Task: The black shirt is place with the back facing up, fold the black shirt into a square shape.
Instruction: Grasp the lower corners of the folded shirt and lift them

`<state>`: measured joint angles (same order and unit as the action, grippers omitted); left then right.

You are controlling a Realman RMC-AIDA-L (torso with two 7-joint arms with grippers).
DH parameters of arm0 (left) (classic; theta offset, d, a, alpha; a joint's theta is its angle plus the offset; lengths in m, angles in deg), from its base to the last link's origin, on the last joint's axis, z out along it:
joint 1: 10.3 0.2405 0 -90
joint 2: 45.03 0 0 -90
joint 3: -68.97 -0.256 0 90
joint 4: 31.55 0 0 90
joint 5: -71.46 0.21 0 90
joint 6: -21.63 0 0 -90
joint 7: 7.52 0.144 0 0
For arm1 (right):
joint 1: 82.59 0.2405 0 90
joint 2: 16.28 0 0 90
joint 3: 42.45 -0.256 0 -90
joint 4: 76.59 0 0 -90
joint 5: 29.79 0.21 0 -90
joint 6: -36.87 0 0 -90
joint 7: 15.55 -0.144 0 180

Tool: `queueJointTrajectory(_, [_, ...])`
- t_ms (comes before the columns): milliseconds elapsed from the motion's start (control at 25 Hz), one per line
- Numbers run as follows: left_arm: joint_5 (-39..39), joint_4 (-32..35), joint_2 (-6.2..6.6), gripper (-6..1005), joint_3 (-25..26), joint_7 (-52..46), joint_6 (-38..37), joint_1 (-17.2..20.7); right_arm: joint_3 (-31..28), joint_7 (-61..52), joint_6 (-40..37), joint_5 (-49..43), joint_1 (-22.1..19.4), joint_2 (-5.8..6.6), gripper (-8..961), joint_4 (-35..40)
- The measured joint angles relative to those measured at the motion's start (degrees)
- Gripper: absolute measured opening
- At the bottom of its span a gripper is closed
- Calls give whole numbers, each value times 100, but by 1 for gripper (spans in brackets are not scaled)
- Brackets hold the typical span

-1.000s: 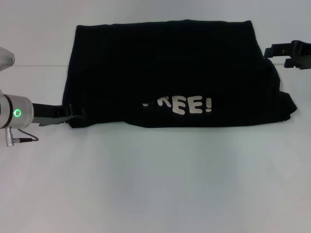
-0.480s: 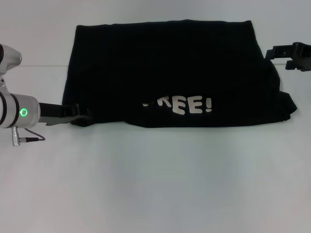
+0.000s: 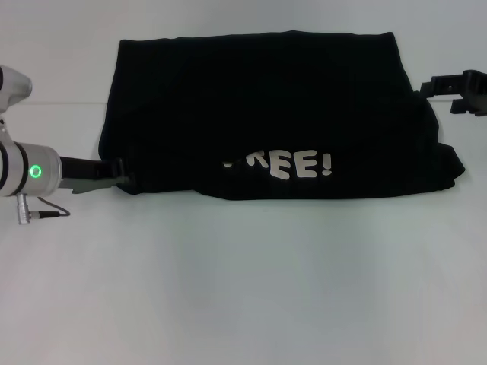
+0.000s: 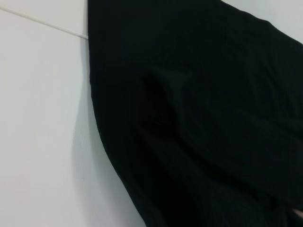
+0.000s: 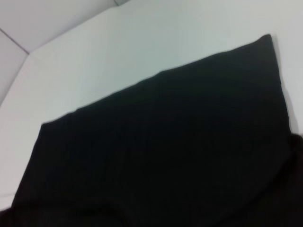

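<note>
The black shirt (image 3: 266,99) lies flat on the white table (image 3: 243,289), with its lower part folded up so that the white lettering "REE!" (image 3: 293,164) shows near the front edge. My left gripper (image 3: 125,177) is low on the table, right at the shirt's front left corner and touching the fabric. By the shirt's far right edge my right gripper (image 3: 437,91) hovers open and holds nothing. Black shirt cloth (image 4: 199,118) fills most of the left wrist view. The right wrist view looks down on the shirt's flat panel (image 5: 165,142).
A thin seam line (image 3: 53,103) runs across the table at the left. From my left wrist a cable (image 3: 42,215) hangs just above the tabletop. A sleeve (image 3: 449,163) bulges out at the shirt's right side. Bare white table lies in front of the shirt.
My left arm has slid to the right, bringing its gripper up against the shirt's front left corner. The right gripper has drifted slightly to the right, away from the shirt. That corner has been drawn in slightly; the rest of the shirt has not moved.
</note>
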<state>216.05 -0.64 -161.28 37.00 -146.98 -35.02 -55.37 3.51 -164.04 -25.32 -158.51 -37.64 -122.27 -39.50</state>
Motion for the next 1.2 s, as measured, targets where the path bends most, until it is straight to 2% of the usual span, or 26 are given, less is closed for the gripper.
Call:
queueJointTrajectory(40, [-5,15,9,16,6,-7,-18,-4,0,0,-87,-39,-14,27,826,0])
queueJointTrajectory(240, [-20,279,39,9,-4,-198,-166,-22,0,-37,-623,-546,-111,139,827,2])
queueJointTrajectory(440, [-26,301,38,1,-11,-211,-126,-73,0,-11,-695,-994,-268,121,827,4])
queueJointTrajectory(720, [-32,292,9,1,-7,-220,-112,-130,1,366,-30,-1018,-403,-125,826,38])
queueJointTrajectory(960, [-36,292,-4,0,11,-243,-108,-137,18,683,595,-1020,-387,-418,826,-26])
queueJointTrajectory(1200, [-36,305,-2,0,7,-285,-109,-123,113,843,987,-1037,-288,-541,827,-304])
